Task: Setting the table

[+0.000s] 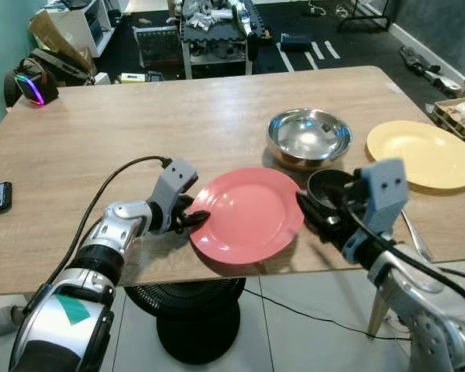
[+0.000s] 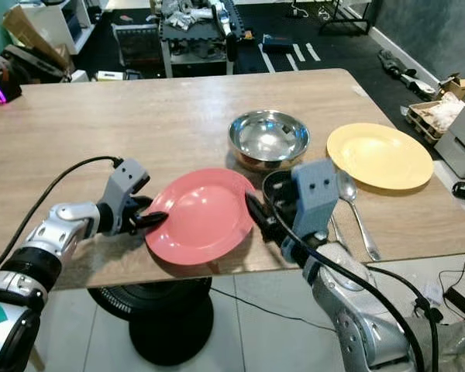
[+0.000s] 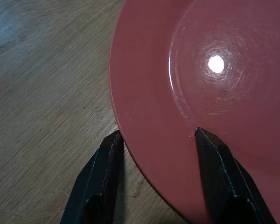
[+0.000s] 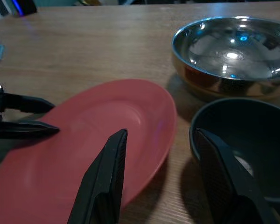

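Rim is the place to take the round red plastic plate [image 1: 246, 213] at the wooden desk's [image 1: 139, 124] near edge, likely light, stiff and slippery, where the left tool [image 1: 197, 218] straddles it with fingers apart, while the right tool [image 4: 161, 161] hovers open beside it.

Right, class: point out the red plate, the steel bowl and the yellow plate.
red plate [image 1: 248, 213], left eye view, middle of its well.
steel bowl [image 1: 308, 133], left eye view, inside bottom.
yellow plate [image 2: 379, 155], right eye view, centre of its face.
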Controlling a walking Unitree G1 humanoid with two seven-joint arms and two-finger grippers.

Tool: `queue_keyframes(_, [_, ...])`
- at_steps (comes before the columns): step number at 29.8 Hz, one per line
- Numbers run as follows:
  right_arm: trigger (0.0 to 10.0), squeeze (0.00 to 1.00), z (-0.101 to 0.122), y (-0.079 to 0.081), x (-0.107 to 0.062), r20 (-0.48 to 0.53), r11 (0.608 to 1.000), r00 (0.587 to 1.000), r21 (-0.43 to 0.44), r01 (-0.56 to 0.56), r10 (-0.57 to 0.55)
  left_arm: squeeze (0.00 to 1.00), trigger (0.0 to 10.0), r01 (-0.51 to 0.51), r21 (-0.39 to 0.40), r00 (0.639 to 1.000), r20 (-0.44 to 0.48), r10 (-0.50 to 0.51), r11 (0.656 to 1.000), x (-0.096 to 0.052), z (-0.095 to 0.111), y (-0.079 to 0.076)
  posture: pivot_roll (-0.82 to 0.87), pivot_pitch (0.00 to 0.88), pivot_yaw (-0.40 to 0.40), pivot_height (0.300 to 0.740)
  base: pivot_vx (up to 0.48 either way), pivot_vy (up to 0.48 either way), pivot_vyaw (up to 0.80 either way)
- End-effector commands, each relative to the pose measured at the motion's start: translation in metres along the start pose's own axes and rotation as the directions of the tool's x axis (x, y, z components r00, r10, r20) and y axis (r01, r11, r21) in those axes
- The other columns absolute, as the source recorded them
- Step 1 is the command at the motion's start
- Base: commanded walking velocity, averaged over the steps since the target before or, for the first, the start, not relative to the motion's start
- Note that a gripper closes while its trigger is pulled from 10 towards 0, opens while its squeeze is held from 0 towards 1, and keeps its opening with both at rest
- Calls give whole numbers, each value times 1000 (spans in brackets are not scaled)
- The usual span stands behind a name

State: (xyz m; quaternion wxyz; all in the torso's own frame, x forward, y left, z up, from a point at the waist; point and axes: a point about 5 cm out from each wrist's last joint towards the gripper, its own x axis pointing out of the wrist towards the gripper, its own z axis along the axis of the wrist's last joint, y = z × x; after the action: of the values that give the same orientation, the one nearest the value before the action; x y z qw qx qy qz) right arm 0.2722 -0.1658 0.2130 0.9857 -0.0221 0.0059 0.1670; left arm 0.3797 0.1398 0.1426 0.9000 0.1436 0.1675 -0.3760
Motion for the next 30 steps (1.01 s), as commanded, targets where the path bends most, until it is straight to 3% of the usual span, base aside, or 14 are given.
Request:
queue_keyframes(1, [10000, 0, -10, -8, -4, -68, 998, 997, 32, 50, -48, 0, 10000, 55, -110, 950, -301, -86, 992, 1, -80, -30, -197, 145, 112, 740, 0, 0, 0])
queue_keyframes(2, [10000, 0, -15, -16, -8, -104, 990, 990, 92, 102, -92, 0, 10000, 50, -118, 952, -296, -84, 992, 3, -81, -34, -198, 144, 107, 740, 0, 0, 0])
queue_keyframes(9, [10000, 0, -23, -14, -12, -155, 970, 985, 219, 103, -70, 0, 10000, 51, -119, 955, -286, -84, 992, 4, -79, -36, -197, 145, 102, 740, 0, 0, 0])
queue_keyframes(12, [10000, 0, -31, -9, -19, -178, 934, 984, 348, 78, -16, 0, 10000, 52, -114, 954, -287, -83, 992, 3, -80, -36, -199, 146, 101, 740, 0, 0, 0])
queue_keyframes(13, [10000, 0, -31, -9, -19, -178, 934, 984, 348, 78, -16, 0, 10000, 52, -114, 954, -287, -83, 992, 3, -80, -36, -199, 146, 101, 740, 0, 0, 0])
queue_keyframes(18, [10000, 0, -34, 0, -27, -168, 855, 983, 518, 21, 78, 0, 10000, 50, -106, 953, -291, -79, 993, 3, -81, -37, -204, 148, 100, 740, 0, 0, 0])
queue_keyframes(23, [10000, 0, -39, 4, -27, -187, 843, 979, 537, 32, 83, 0, 10000, 48, -105, 954, -290, -77, 993, 3, -81, -37, -201, 147, 98, 740, 0, 0, 0])
queue_keyframes(30, [10000, 0, -41, 24, -17, -169, 795, 976, 606, -8, 139, 0, 10000, 45, -104, 954, -292, -74, 994, 2, -80, -36, -191, 148, 106, 740, 0, 0, 0])
